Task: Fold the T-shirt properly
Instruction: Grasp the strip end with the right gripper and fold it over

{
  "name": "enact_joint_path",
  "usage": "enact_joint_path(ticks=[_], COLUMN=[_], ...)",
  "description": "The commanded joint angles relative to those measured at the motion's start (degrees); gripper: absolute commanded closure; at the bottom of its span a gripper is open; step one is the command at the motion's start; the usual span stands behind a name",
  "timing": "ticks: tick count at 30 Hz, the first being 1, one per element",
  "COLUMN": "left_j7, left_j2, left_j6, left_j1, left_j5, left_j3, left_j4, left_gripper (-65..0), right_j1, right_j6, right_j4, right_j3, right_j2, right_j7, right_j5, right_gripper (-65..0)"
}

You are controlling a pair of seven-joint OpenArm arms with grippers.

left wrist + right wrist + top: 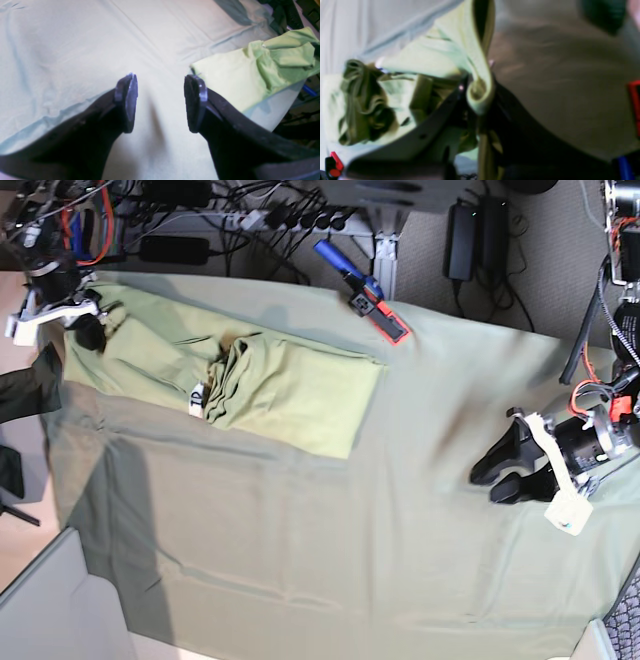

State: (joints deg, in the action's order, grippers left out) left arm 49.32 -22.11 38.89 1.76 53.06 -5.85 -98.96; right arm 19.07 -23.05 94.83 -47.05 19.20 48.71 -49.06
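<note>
The T-shirt (290, 385) lies on the far left part of the desk (330, 560), on top of the grey-green table cloth (300, 530), and it is not flat: one half is rather smooth toward the middle of the desk, while the other half is bunched near the collar and stretches out to the far left corner. There the right end effector (480, 97) is pressed together on a rolled edge of the fabric, as the right wrist view shows a loop of pale cloth caught between its fingers. The left end effector (508, 470) is about half open and holds nothing; it hangs over bare table cloth, well apart from the garment, and in its own wrist view only the near corner of the shirt is seen beside one finger. I judge that the step in hand is to fold the shirt's left end over toward the middle. To do this well, the right arm should keep its pinch firm and bring the cloth over gently, so that the folded end lies flat. The left arm should stay clear of the shirt while the right arm alone folds the cloth over.
</note>
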Motion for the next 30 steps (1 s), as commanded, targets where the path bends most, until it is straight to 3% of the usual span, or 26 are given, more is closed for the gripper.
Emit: enact_joint_path(ticks=[1, 5, 10, 17, 22, 26, 30], left_j7=[-1.2, -1.2, -1.4, -1.4, -1.2, -1.0, -0.9], left_j2=[-0.8, -0.9, -1.1, -1.1, -2.6, -3.5, -3.5], left_j6=[1.1, 1.1, 1.1, 1.1, 1.1, 1.1, 1.1], left_j1=[-1.0, -1.0, -1.1, -1.3, -1.5, -1.6, -1.7], left_j5=[1.4, 1.4, 2.3, 2.9, 4.8, 5.3, 5.7], left_j3=[-0.3, -0.3, -0.3, -0.3, -0.3, -0.3, -0.3], left_j4=[-1.0, -1.0, -1.0, -1.0, -1.0, -1.0, -1.0], left_gripper=[-33.1, -33.1, -33.1, -33.1, -33.1, -33.1, -33.1], right_j1=[-0.1, -0.3, -0.3, -0.3, -0.3, -0.9, -2.5], right_j6=[-1.8, -4.1, -4.4, -4.3, -4.3, -4.3, -4.3], right_j4=[0.9, 2.5, 11.2, 23.7, 25.2, 25.1, 24.2], right_j3=[-0.2, -0.2, 2.3, 12.6, 20.0, 26.4, 32.5], right_j2=[0.5, -3.6, -11.5, -19.8, -25.5, -27.8, -27.8], right_j7=[-0.2, 0.5, 0.6, -2.2, -4.7, -6.5, -6.9], right_j5=[-2.1, -6.5, -6.1, 0.5, 5.7, 11.4, 15.9], right_gripper=[0.0, 0.0, 0.0, 0.0, 0.0, 0.0, 0.0])
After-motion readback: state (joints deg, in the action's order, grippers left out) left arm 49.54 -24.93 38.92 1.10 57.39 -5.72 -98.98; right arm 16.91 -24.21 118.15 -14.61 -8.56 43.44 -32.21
